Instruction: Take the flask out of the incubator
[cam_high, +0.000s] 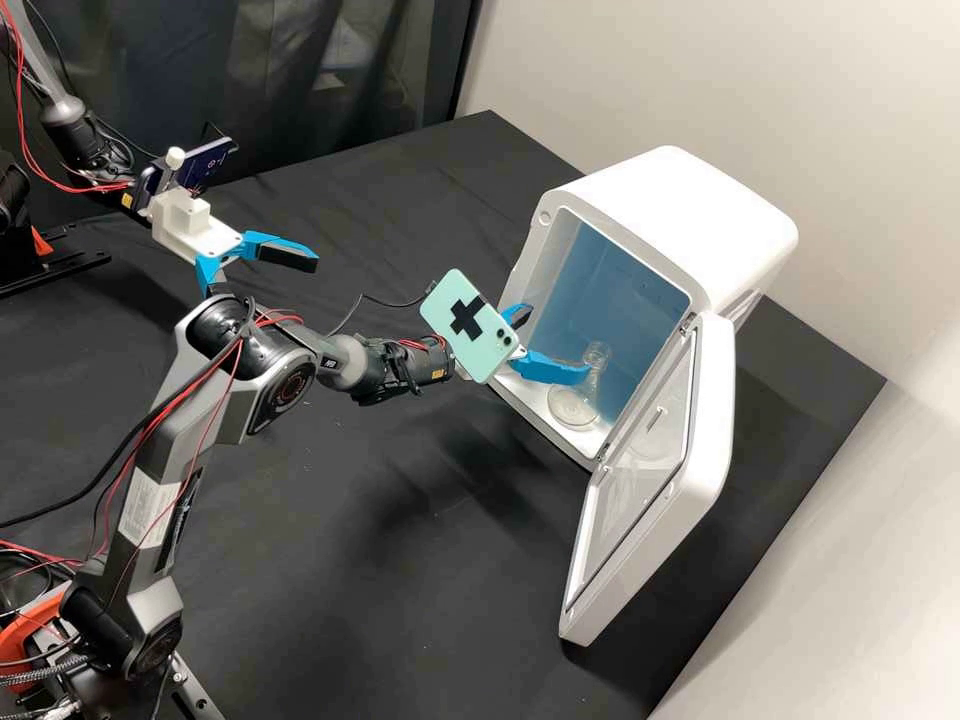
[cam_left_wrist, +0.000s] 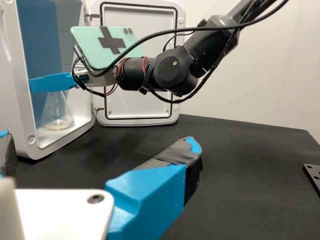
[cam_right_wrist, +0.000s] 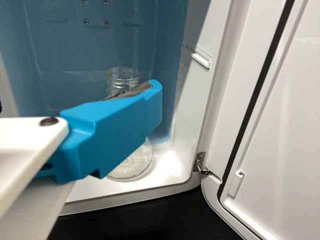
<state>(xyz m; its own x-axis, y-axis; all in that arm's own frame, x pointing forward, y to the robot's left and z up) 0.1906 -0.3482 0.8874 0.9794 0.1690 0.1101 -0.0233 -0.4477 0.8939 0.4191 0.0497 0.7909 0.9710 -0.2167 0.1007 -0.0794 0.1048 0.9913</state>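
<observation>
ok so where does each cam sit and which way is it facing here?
High view: fixed off the arms, above the bench, looking forward and down at the open incubator; shows both arms, left gripper back from it, right gripper at its mouth.
Left wrist view: on the left arm, low over the bench, facing the incubator side-on; its own blue fingers show.
Right wrist view: on the right arm, looking into the incubator at the flask; its own finger shows.
Shared: all three see incubator and flask.

High view overlooks bench (cam_high: 400, 520); wrists (nearer) share incubator (cam_high: 680, 215).
</observation>
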